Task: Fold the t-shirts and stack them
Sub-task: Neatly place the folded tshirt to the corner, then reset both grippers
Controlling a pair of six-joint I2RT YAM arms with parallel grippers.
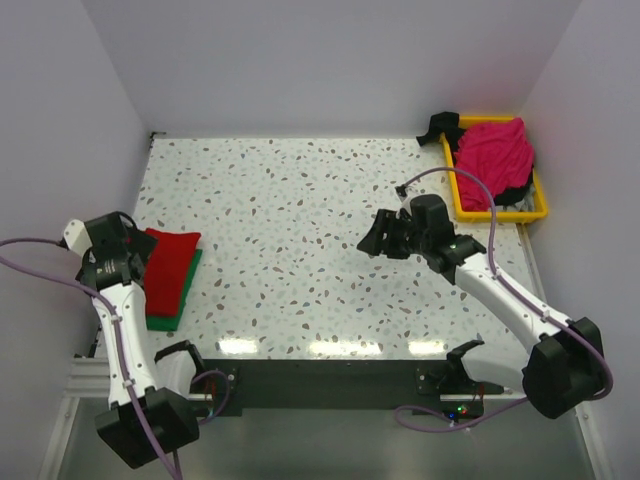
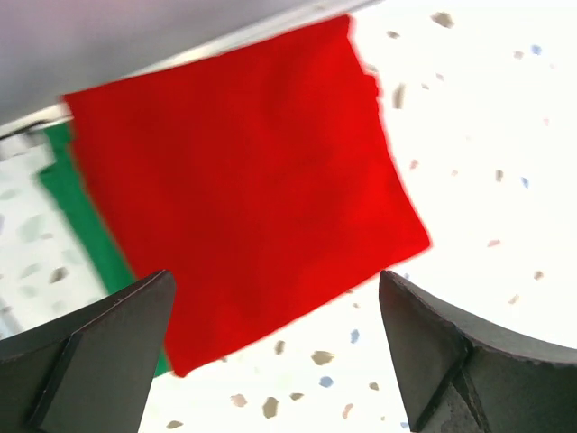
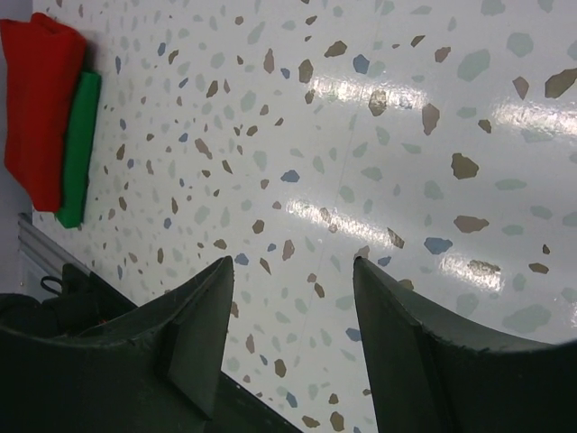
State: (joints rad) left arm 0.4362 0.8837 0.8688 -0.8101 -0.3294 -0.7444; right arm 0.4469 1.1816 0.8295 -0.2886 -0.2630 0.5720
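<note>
A folded red t-shirt lies on top of a folded green t-shirt at the table's left edge; the same red t-shirt and the green t-shirt under it fill the left wrist view, and the pair shows far off as red and green. My left gripper hovers over the stack's left side, open, its fingers holding nothing. The magenta-pink t-shirt is crumpled in the yellow tray. Over mid-table my right gripper stands open and empty above bare speckled surface.
Dark cloth hangs over the yellow tray's back left corner. White walls close in the table on the left, back and right. The arms' base rail runs along the near edge.
</note>
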